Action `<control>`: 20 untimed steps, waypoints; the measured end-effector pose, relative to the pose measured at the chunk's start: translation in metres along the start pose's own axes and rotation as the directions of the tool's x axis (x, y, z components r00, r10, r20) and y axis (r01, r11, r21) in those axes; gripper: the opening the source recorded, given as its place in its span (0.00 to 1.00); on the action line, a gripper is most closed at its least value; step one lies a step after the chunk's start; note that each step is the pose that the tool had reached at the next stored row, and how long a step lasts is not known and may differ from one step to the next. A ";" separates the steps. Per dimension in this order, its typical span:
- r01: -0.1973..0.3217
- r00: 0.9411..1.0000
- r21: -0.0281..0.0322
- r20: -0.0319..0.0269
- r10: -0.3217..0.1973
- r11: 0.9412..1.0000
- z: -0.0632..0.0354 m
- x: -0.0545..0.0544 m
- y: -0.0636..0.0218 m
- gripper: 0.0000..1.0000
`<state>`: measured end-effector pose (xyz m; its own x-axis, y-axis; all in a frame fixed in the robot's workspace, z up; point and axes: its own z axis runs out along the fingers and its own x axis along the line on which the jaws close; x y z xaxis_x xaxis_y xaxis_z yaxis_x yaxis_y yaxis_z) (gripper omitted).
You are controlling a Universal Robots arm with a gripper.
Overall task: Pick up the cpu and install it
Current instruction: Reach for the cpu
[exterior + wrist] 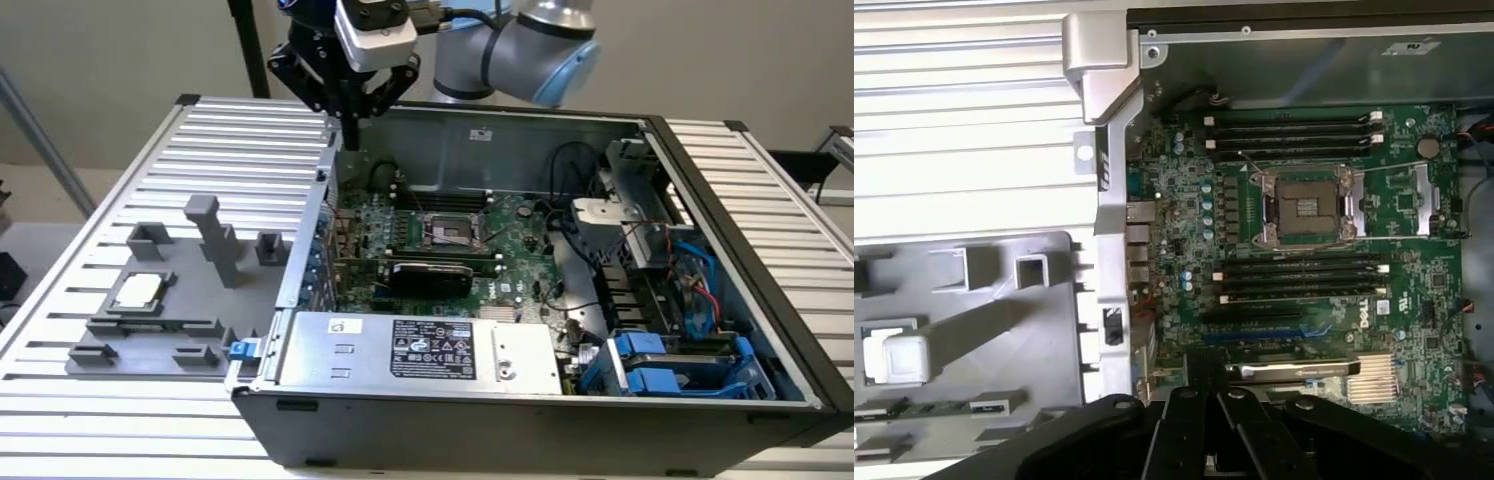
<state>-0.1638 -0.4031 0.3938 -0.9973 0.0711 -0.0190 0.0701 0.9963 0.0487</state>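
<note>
- Ribbed metal table (107, 425), open computer case (534, 432).
- Gripper (350, 125): fingers pressed together, empty, over the case's corner.
- Cpu (139, 290): in grey fixture (187, 322), well apart, below the gripper.
- We judge pickup unstarted; it calls for spread fingers.

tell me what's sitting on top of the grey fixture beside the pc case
The cpu lies flat in a recess on the grey fixture, and upright grey blocks stand on it too. Whatever is beneath the cpu is covered by it.

cpu (138, 290), small square chip, silver-white top, tan edge; lying flat in grey fixture (154, 347)
</note>
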 end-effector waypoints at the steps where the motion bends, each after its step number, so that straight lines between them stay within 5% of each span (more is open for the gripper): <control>1: 0.000 1.000 0.000 0.000 0.000 1.000 -0.0001 0.004 -0.0008 0.12; 20: 0.000 1.000 0.001 0.000 0.000 1.000 0.0025 0.090 -0.0116 0.12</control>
<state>-0.2547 -0.4080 0.3890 -0.9973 0.0712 -0.0190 0.0703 0.9964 0.0482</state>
